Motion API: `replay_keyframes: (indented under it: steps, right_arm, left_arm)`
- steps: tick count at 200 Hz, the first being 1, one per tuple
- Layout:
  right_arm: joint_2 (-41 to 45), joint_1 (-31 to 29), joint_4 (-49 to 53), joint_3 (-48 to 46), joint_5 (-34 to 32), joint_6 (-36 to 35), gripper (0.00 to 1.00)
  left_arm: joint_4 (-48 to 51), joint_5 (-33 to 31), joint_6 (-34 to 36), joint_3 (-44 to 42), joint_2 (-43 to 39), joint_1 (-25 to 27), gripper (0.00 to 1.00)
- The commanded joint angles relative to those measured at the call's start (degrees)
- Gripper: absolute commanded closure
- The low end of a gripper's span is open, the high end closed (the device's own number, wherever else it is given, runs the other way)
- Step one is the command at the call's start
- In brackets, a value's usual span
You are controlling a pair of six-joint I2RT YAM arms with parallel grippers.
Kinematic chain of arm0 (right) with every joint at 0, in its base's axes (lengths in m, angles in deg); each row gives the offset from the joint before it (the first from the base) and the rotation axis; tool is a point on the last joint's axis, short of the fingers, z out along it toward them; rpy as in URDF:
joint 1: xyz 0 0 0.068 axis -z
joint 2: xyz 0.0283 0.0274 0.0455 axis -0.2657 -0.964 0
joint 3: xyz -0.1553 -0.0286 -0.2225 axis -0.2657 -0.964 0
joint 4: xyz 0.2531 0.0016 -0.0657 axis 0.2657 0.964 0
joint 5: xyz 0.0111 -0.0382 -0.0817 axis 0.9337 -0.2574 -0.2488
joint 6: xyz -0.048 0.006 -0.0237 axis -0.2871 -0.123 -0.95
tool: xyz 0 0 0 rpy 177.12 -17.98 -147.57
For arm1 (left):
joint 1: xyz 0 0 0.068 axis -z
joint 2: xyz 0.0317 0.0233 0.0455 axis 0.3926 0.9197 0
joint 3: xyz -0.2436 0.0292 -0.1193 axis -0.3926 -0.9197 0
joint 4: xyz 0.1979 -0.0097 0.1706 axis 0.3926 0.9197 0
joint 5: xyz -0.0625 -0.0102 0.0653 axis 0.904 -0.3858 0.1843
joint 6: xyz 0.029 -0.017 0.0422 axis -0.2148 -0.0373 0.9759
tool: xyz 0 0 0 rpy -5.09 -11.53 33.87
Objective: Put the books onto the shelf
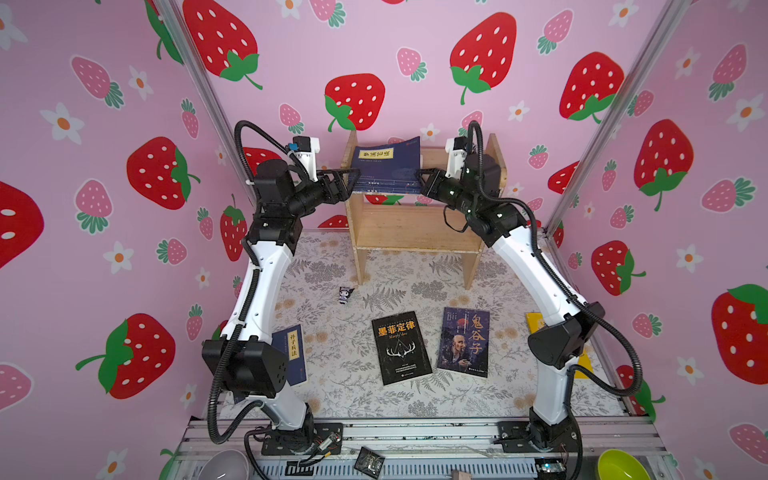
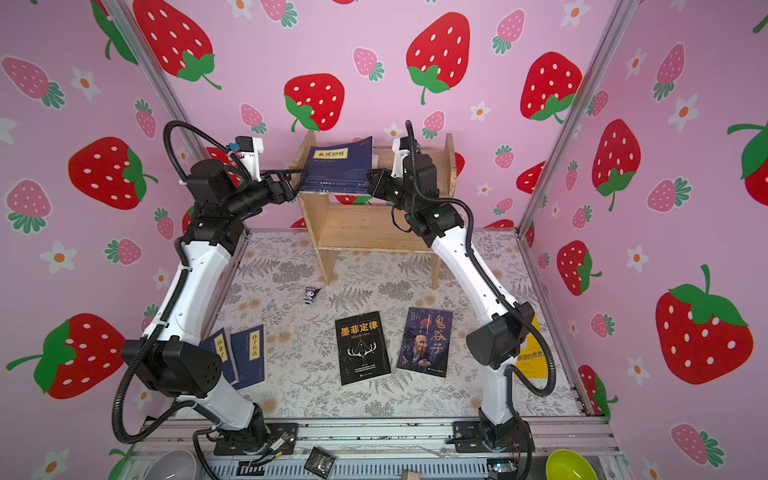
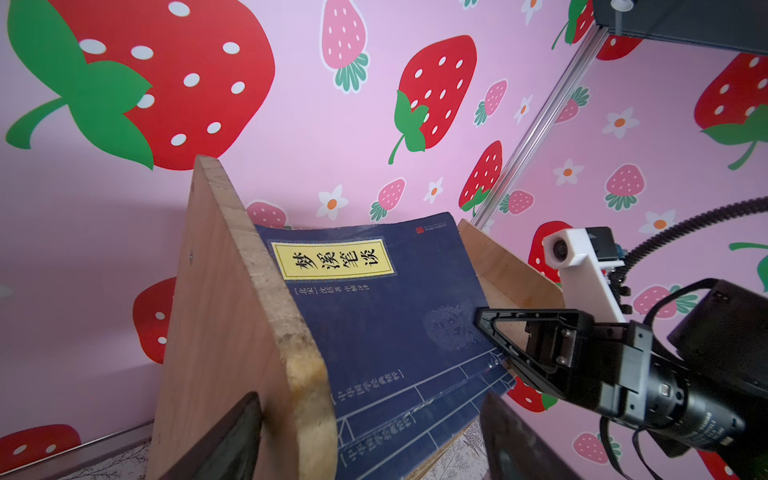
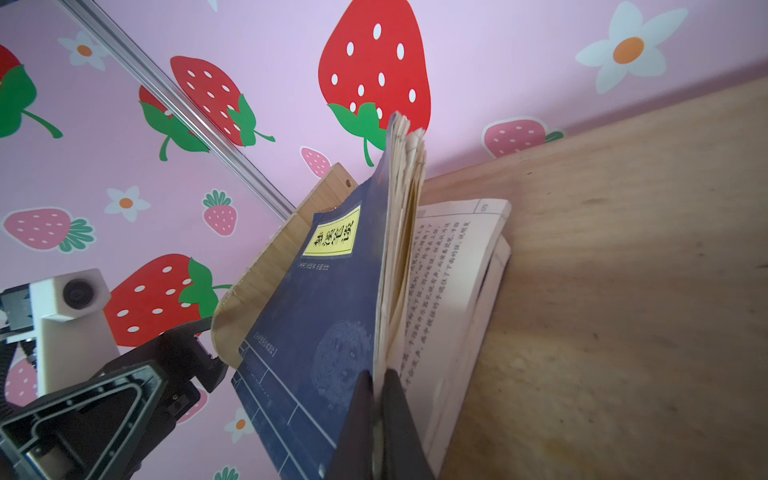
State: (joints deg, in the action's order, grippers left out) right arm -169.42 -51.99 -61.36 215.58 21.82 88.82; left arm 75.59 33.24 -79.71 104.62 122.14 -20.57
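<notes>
The right gripper [image 4: 377, 386] sat pinched shut on a corner of the navy book [image 1: 386, 166]; its long axis ran toward the wide-open, empty left gripper [image 1: 352, 182], title end first.

A tiny dark doll [image 1: 345, 294] stands on the leafy desk [image 1: 340, 374]. Pink walls [image 1: 415, 104] with big red strawberries stand around it. A green bowl [image 1: 621, 465] and a grey bowl [image 1: 224, 467] sit at the front.
</notes>
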Motion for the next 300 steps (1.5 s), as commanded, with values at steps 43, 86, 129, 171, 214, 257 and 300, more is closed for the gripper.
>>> replay_keyframes:
  steps: [43, 86, 129, 171, 214, 257, 300]
  right_arm:
    - [5.64, 1.13, -7.58, -3.44, 6.01, 2.57, 1.0]
    - [7.37, 1.14, -10.43, -7.67, 6.33, 5.6, 1.0]
    - [7.97, 0.2, -12.11, -11.14, 5.04, 7.37, 1.0]
    - [8.86, -1.97, -13.55, -12.44, 0.74, 5.49, 1.0]
    - [9.8, -4.09, -12.04, -12.57, -3.83, 2.78, 1.0]
    - [10.01, -5.23, -10.9, -12.65, -6.43, 1.58, 1.0]
    - [9.78, -6.14, -9.83, -12.46, -8.89, 0.04, 1.0]
  left_arm:
    - [-3.32, 5.13, -0.98, 1.37, -0.01, 2.52, 0.17]
    - [-3.77, 5.12, -1.51, 1.36, -0.01, 2.55, 0.17]
    - [-3.78, 4.99, -1.79, 1.23, 0.03, 2.55, 0.17]
    - [-4.36, 4.88, -2.59, 0.77, 0.3, 2.5, 0.17]
    - [-4.46, 4.59, -2.58, 0.75, 0.16, 2.52, 0.17]
    - [-4.13, 4.24, -2.4, 0.75, 0.43, 2.48, 0.17]
    - [-3.74, 4.45, -2.55, 0.11, 0.09, 2.63, 0.17]
